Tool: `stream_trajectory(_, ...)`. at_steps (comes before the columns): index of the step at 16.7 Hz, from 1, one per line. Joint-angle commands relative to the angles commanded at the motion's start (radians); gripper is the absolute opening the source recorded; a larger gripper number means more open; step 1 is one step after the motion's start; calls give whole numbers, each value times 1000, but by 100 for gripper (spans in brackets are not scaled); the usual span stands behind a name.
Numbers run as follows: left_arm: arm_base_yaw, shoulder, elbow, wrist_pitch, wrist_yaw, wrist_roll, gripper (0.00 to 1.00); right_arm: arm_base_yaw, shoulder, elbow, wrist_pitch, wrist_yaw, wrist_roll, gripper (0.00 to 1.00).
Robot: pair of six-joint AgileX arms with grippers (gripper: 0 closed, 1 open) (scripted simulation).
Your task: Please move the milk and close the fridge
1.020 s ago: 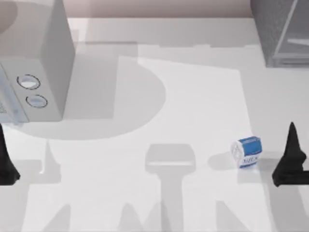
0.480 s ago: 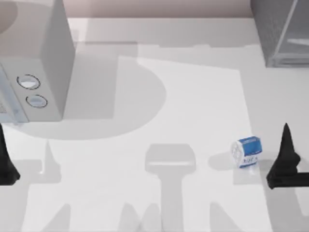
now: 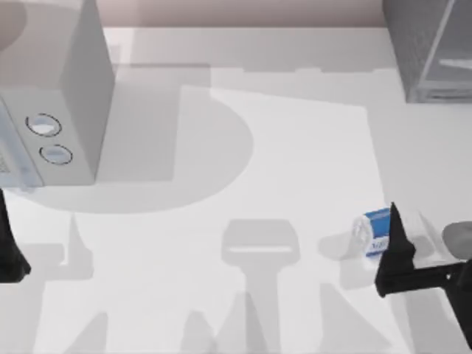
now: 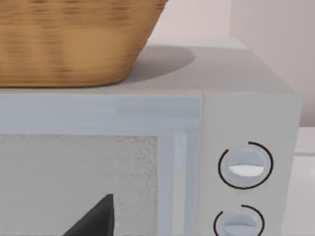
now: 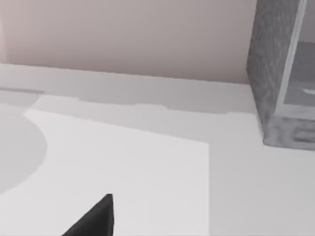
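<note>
The milk (image 3: 371,232), a small white carton with blue top and print, lies on the white table (image 3: 295,162) at the front right. My right gripper (image 3: 394,225) is right beside it, its dark tip overlapping the carton's right edge in the top view. The fridge (image 3: 424,48), a dark grey speckled cabinet, stands at the back right corner, far from the carton. In the right wrist view the fridge (image 5: 273,73) shows a paler inner part. My left gripper (image 3: 6,247) is parked at the table's front left edge.
A light grey box with two round dials (image 3: 51,110) stands at the back left. The left wrist view faces this box (image 4: 236,167) closely, with a wicker basket (image 4: 74,39) on top of it. The table's middle is bare white surface.
My right gripper has moved left, from a gap beside the milk to right against its right side. The milk and my left arm have stayed put.
</note>
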Motion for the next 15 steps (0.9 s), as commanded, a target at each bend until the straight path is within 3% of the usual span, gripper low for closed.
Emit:
stream_trajectory(11,0,0,0,0,0,0,100,-131,511,13,325,-287,75,100)
stream_trajectory(15,0,0,0,0,0,0,100,-168,574,11,370,-334,80,100)
